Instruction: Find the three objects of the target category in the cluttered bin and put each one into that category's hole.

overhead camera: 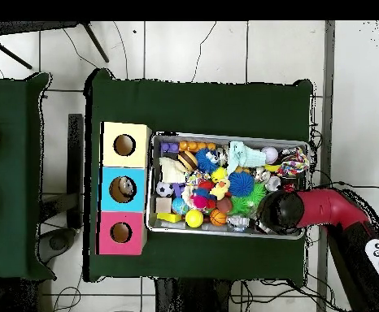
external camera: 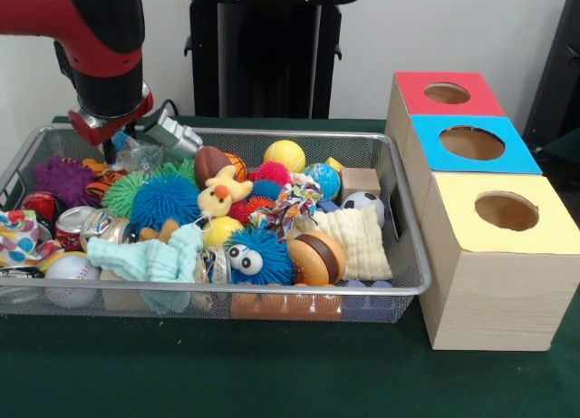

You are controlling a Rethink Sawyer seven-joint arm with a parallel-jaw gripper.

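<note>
At the wire bin's near edge, a white baseball with red stitching is seen; farther back lie a soccer ball, a yellow ball and a small basketball. Beyond, the gripper is lowered into clutter; its opening cannot be told.

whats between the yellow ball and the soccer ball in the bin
In the front view, a small globe-patterned ball and a tan wooden block lie between the yellow ball and the soccer ball.
</note>
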